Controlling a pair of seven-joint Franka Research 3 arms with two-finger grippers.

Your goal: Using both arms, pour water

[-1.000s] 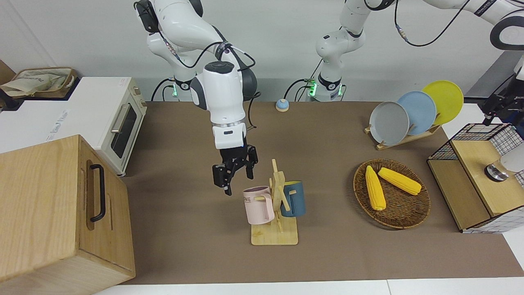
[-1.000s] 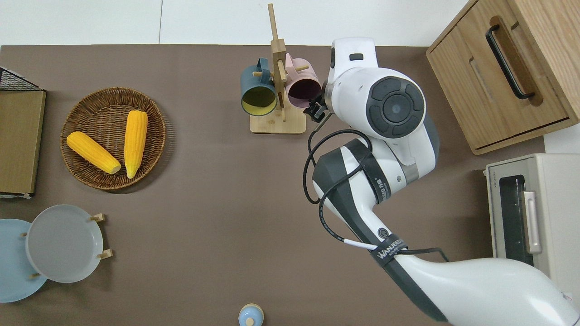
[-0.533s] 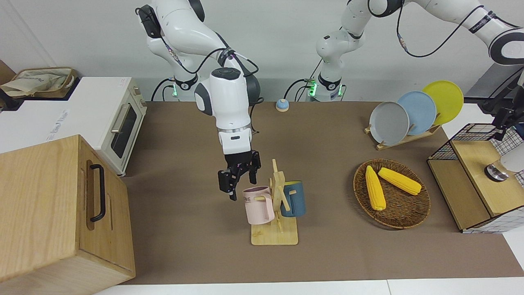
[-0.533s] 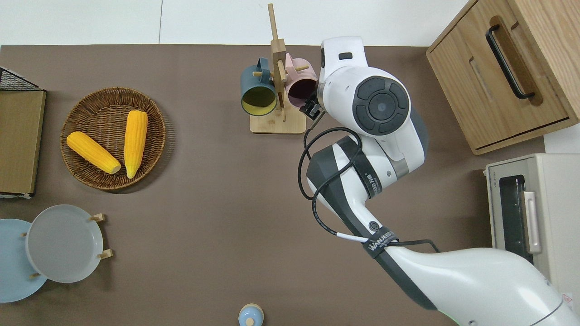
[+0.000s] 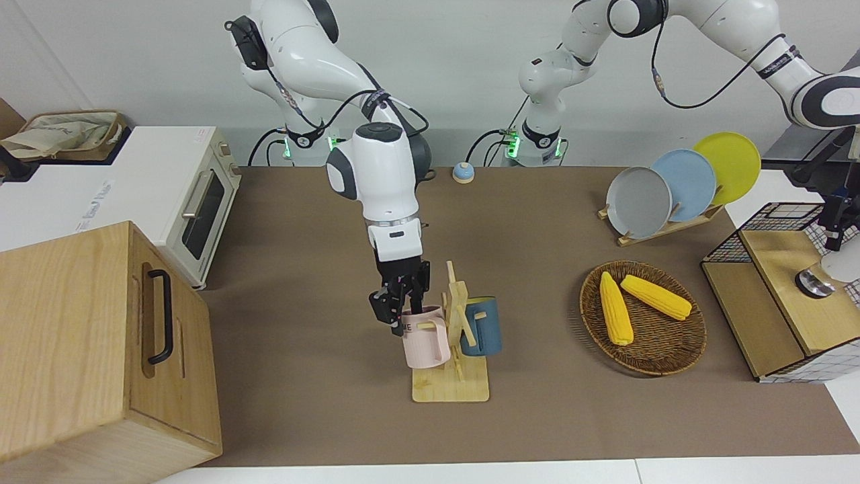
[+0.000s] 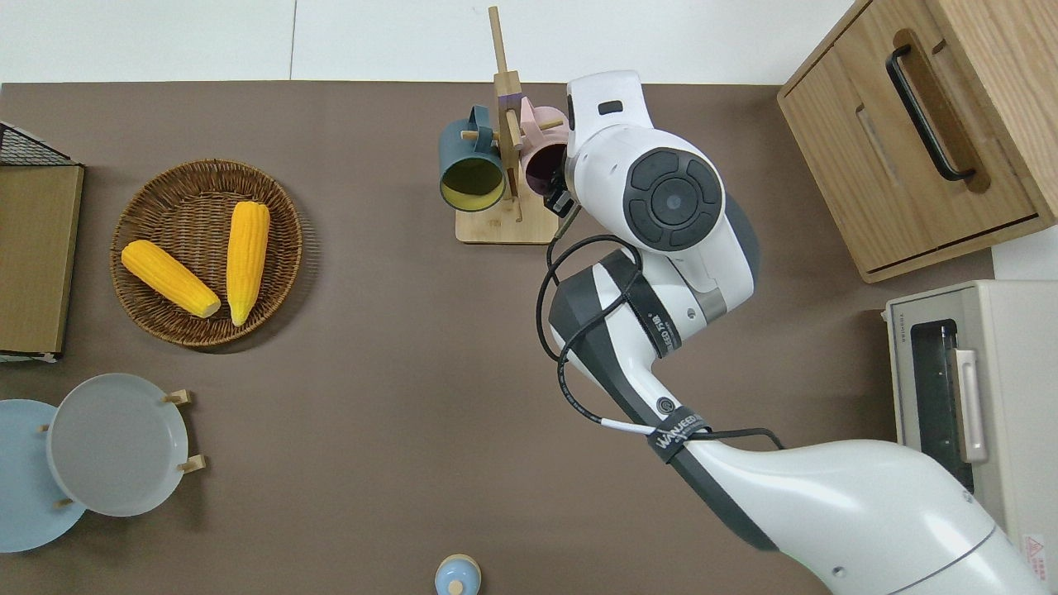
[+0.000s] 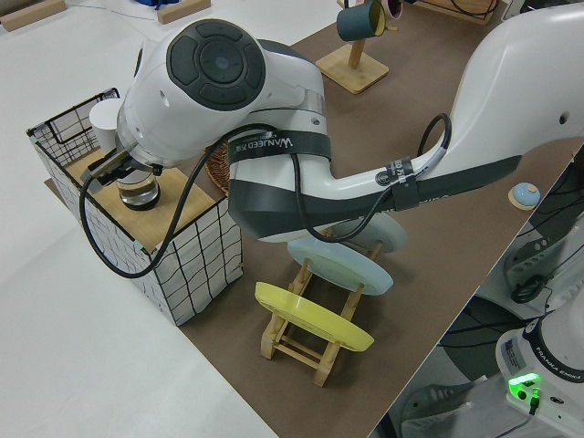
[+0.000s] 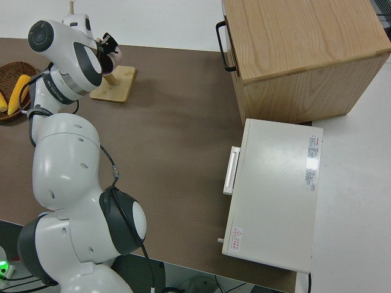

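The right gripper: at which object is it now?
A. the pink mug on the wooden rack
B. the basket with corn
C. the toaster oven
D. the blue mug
A: the right gripper is at the rim of the pink mug hanging on the wooden rack.

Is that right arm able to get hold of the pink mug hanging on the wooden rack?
Probably yes: the right gripper is already at the pink mug's rim, nothing between them.

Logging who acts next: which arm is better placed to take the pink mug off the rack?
Right. The right gripper is already at the pink mug's rim on the rack, while the left gripper is at the wire basket at the table's end.
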